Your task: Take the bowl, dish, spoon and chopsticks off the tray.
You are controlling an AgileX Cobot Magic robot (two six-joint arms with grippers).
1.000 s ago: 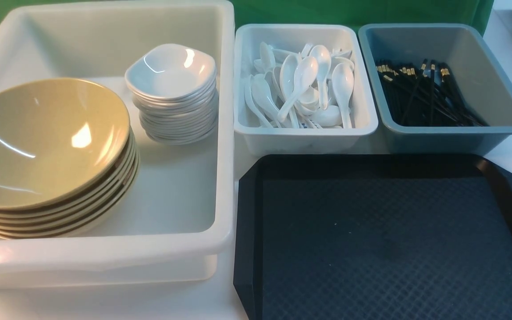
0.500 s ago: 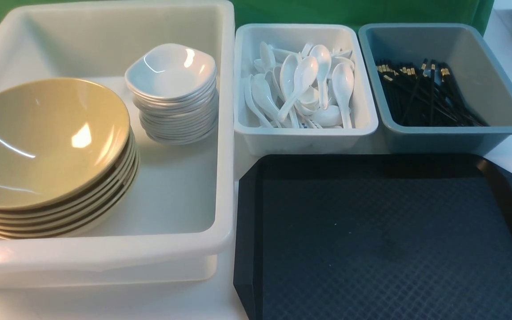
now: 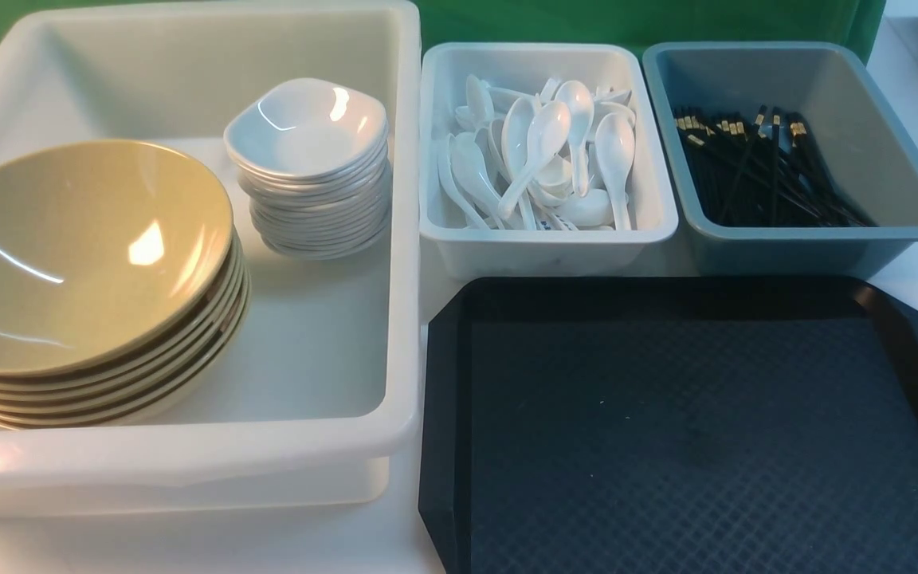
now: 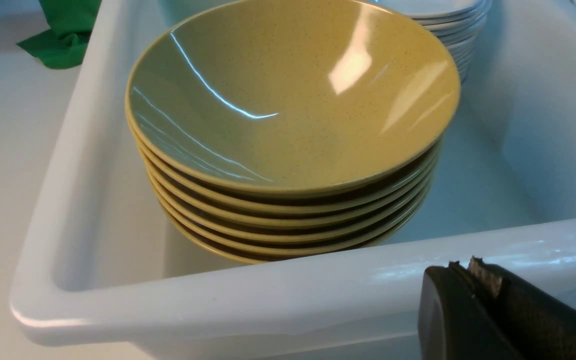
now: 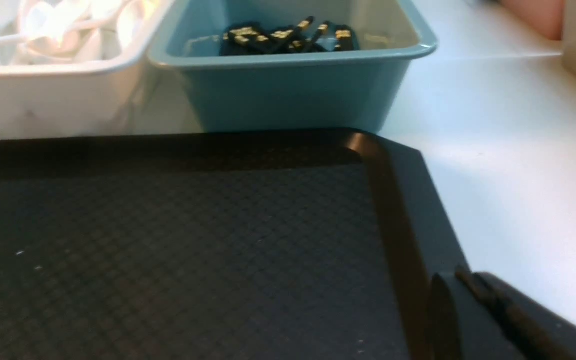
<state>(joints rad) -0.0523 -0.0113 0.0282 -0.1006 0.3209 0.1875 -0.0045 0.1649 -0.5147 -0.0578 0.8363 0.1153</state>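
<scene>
Front view of the bare black tray (image 3: 690,422), stacked bowls (image 3: 92,263) binned beside it, both wrist views showing each pincer (image 4: 463,270) pressed together

tray (image 3: 698,430): black, diamond-textured | bowls (image 3: 92,255): olive-yellow | dishes (image 3: 307,131): white | chopsticks (image 3: 775,167): black, gold bands

Your left gripper (image 4: 468,272) shows dark grey to black fingers, long and tapering, with a rough, brownish-grey patch right at the fingertips. Your right gripper (image 5: 460,280) looks alike, dark and slender, a brownish tinge running back from its tips, though its outlines are blurred and finer details unreadable.
</scene>
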